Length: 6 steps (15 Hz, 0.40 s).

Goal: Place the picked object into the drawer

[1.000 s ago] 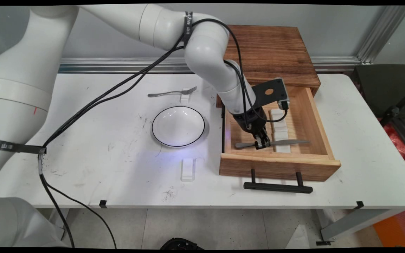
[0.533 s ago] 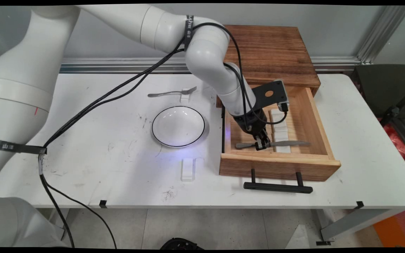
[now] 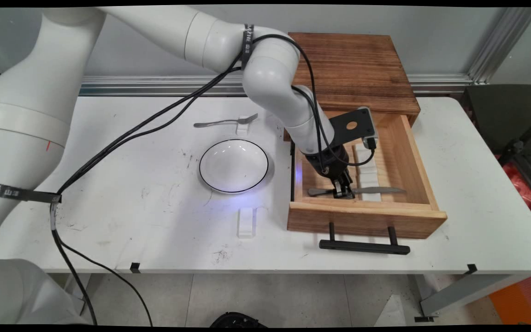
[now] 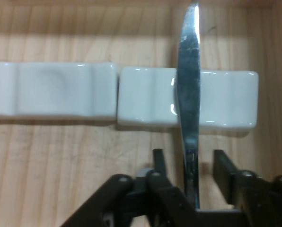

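1. The gripper [image 3: 343, 193] stood inside the open wooden drawer [image 3: 413, 157], its fingers [image 4: 159, 163] narrowly spread, straddling one table knife [image 4: 189, 94] without visibly clamping it.
2. The hand view showed the blade lying across one of two white cutlery rests [image 4: 188, 97] set end to end; the main view partly hid these.
3. Only the main view showed one fork [image 3: 226, 121], one black-rimmed bowl [image 3: 233, 165], and two further rests [image 3: 246, 222] on the table [image 3: 155, 212].

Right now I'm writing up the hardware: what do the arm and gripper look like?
The arm is glossy white with rounded, tube-shaped links. Black cables hang along it, held by black lettered straps. A black plate with a round hole sits at the wrist. The gripper is black with two fingers.
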{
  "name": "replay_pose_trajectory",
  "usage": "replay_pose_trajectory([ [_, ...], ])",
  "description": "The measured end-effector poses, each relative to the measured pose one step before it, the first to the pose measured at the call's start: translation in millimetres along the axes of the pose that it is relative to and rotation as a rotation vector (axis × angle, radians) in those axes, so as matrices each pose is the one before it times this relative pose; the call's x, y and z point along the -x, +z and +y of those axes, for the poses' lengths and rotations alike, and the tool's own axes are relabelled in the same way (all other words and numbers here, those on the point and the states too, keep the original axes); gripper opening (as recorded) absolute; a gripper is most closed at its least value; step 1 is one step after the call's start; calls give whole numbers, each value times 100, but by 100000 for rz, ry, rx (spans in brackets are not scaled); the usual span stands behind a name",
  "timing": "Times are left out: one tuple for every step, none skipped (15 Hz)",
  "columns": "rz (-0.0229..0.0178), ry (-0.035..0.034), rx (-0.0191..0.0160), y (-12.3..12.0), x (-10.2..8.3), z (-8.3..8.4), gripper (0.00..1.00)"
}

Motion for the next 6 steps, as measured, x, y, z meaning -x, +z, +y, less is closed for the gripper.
replay_pose_trajectory([
  [97, 67, -76, 40, 36, -7, 100],
  [85, 95, -22, 22, 4, 7, 100],
  [134, -2, -44, -3, 17, 0, 100],
  [134, 22, -53, -18, -15, 0, 100],
  [227, -52, -190, -78, -55, -24, 100],
  [290, -108, -247, -134, -80, -44, 100],
])
